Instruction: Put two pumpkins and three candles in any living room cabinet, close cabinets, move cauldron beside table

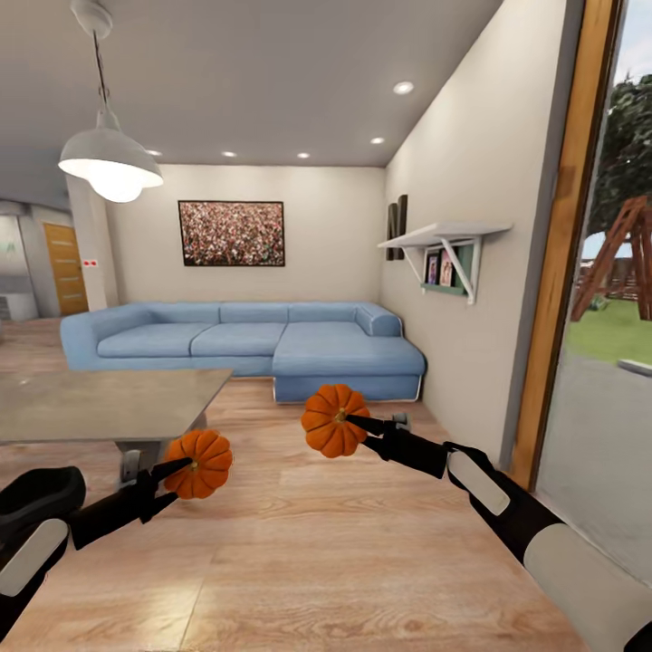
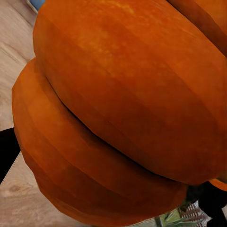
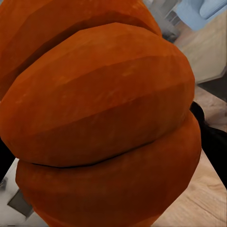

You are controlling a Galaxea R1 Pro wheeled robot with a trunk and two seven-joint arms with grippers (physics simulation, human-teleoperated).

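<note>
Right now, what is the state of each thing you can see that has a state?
Left gripper: shut on the left pumpkin, held in the air.
Right gripper: shut on the right pumpkin, held in the air.
Table: standing on the floor, the part of its top in view bare.
Ceiling lamp: lit.

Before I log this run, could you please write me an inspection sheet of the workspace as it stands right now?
Surface: light wooden plank floor; low coffee table with a glossy grey-beige rectangular top at the left.
Job's things: two ribbed bright-orange pumpkins, one on the left end effector, one on the right end effector, both held above the floor.
Clutter: nothing seen.
End effectors: each shut on its pumpkin.
Cables: nothing seen.
Surroundings: blue corner sofa, framed wall picture, white wall shelf, white pendant lamp, glass door to a garden.
</note>
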